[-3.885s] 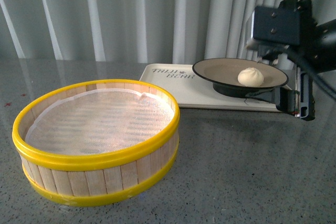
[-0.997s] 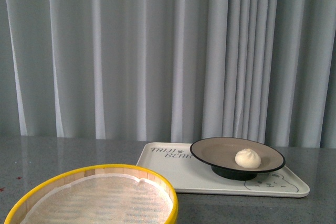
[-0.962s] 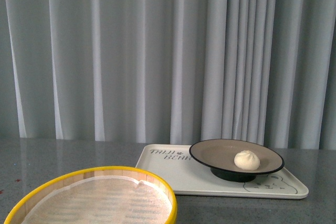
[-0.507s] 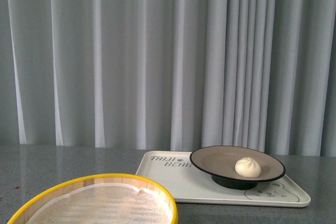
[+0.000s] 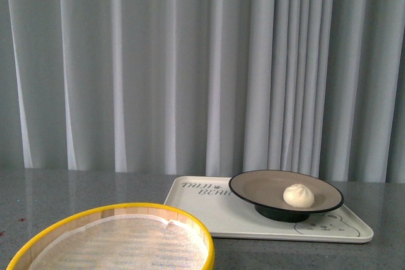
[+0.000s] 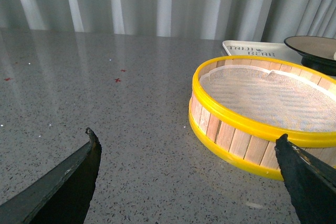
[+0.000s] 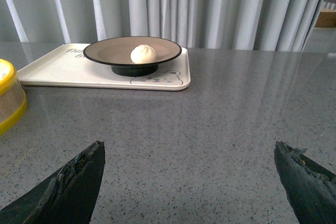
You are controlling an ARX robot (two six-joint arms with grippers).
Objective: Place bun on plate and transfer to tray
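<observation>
We see the bun (image 5: 298, 195) sitting on the plate (image 5: 253, 186), right of its centre, and the plate resting on the tray (image 5: 215, 216) on the grey table (image 7: 220, 124). Left gripper (image 6: 189, 153) is wide open, empty, low over the table near the steamer basket (image 6: 236, 132). Right gripper (image 7: 189, 163) is also wide open, holding nothing, well apart from the tray.
</observation>
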